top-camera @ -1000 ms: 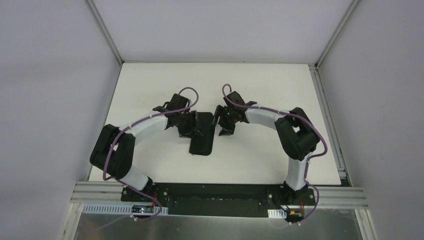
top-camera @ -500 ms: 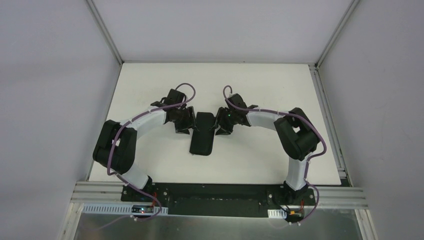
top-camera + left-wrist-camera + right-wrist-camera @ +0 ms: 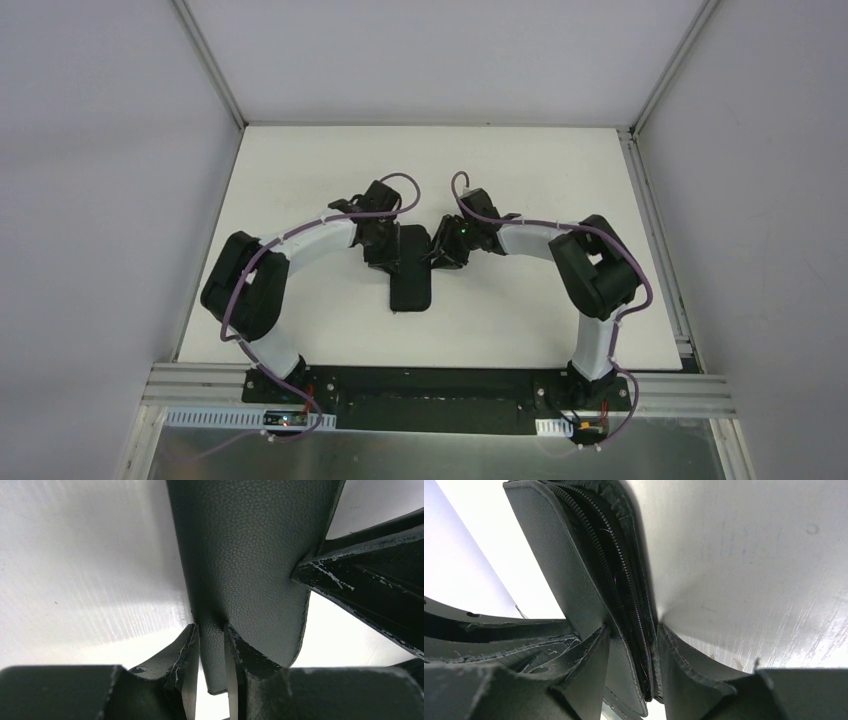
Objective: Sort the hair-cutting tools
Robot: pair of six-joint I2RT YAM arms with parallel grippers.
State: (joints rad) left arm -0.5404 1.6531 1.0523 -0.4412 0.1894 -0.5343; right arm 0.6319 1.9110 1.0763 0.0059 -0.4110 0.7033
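A flat black zip case (image 3: 412, 272) lies in the middle of the white table (image 3: 300, 170). In the left wrist view my left gripper (image 3: 212, 630) is part open around the case's edge. On the case's opposite side my right gripper (image 3: 631, 630) is closing on its zipped edge (image 3: 589, 570), zip teeth showing between the fingers. From above, the left gripper (image 3: 390, 255) and right gripper (image 3: 438, 252) face each other across the case's middle. The hair-cutting tools are out of view.
The table's metal frame rails (image 3: 655, 230) run along its right side. The arm bases sit on the black rail (image 3: 440, 385) at the near edge. Grey walls enclose the back and sides.
My left gripper swung right, back to the case, and narrowed around its left edge. The right gripper narrowed onto the zipped edge. The case shifted slightly right and straightened.
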